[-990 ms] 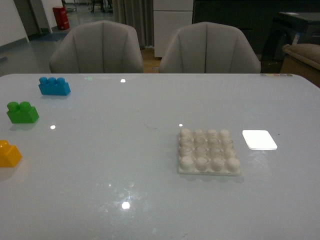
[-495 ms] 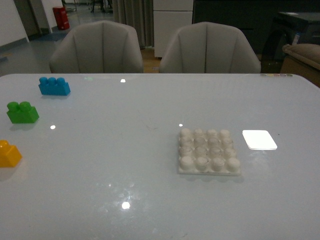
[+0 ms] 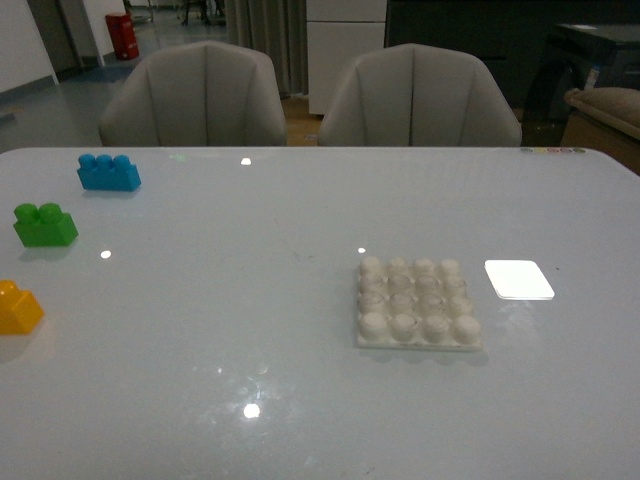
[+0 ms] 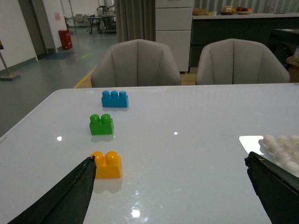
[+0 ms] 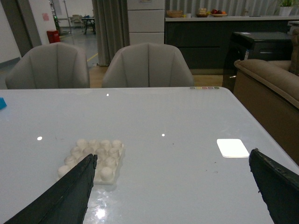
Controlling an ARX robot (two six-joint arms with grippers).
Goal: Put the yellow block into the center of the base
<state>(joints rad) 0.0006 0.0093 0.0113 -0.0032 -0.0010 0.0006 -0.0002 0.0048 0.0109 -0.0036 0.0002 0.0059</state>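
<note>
The yellow block point(image 3: 17, 308) sits at the table's left edge, cut by the front view's border; the left wrist view shows it whole point(image 4: 107, 164), two studs up. The white studded base point(image 3: 417, 303) lies right of centre, also in the right wrist view point(image 5: 93, 158) and at the left wrist view's edge point(image 4: 283, 150). My left gripper point(image 4: 170, 184) is open and empty above the table, one finger tip beside the yellow block. My right gripper point(image 5: 173, 182) is open and empty, one finger tip by the base. Neither arm shows in the front view.
A green two-stud brick point(image 3: 44, 225) and a blue three-stud brick point(image 3: 108, 173) lie behind the yellow block along the left side. A smooth white rectangle point(image 3: 518, 279) lies right of the base. Two grey chairs point(image 3: 195, 95) stand behind the table's far edge.
</note>
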